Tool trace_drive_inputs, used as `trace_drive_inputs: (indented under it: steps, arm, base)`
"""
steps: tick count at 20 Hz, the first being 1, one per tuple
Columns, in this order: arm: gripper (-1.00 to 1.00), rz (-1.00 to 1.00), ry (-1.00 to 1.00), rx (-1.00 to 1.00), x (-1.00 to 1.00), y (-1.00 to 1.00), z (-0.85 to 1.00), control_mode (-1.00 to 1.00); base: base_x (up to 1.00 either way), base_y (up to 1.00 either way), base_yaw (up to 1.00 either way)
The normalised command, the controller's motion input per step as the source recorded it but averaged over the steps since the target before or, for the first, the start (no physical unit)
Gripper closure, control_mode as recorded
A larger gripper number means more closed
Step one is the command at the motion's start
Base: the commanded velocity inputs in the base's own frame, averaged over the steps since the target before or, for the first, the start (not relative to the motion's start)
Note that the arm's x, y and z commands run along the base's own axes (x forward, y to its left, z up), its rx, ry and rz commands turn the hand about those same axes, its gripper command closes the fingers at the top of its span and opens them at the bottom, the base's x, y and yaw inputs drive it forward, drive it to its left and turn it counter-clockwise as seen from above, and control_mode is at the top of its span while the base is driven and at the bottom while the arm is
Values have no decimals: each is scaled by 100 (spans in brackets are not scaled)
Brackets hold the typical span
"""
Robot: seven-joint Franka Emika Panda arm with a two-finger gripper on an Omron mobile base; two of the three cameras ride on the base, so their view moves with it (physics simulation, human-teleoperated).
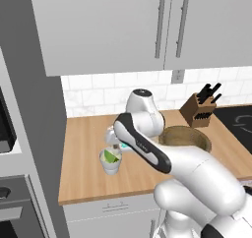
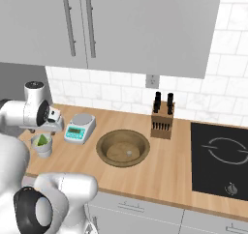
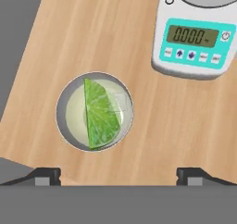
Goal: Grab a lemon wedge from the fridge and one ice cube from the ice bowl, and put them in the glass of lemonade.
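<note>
The gripper [image 3: 118, 174] hangs with its fingers spread wide and empty, directly above the glass of lemonade [image 3: 95, 111] on the wooden counter [image 3: 106, 38]. Inside the glass, the lemon wedge [image 3: 99, 114] rests green side up, with a small clear ice cube [image 3: 121, 101] just beside it. A white-and-teal kitchen scale [image 3: 194, 42] sits near the glass. Farther along the counter lies the ice bowl [image 2: 123, 148], with a knife block [image 2: 162, 117] behind it.
</note>
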Motion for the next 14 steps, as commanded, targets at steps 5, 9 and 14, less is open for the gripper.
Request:
trace_drive_inputs:
  steps: [5,9,14]
  arm:
    - [-100,-11,-9,8,-81,-65,18,-100]
    - [-100,-14,-7,9,-88,-64,26,-100]
    - [-100,-15,-9,9,-83,-58,29,-100]
  base:
    - [0,0,0]
    - [0,0,0]
    - [0,0,0]
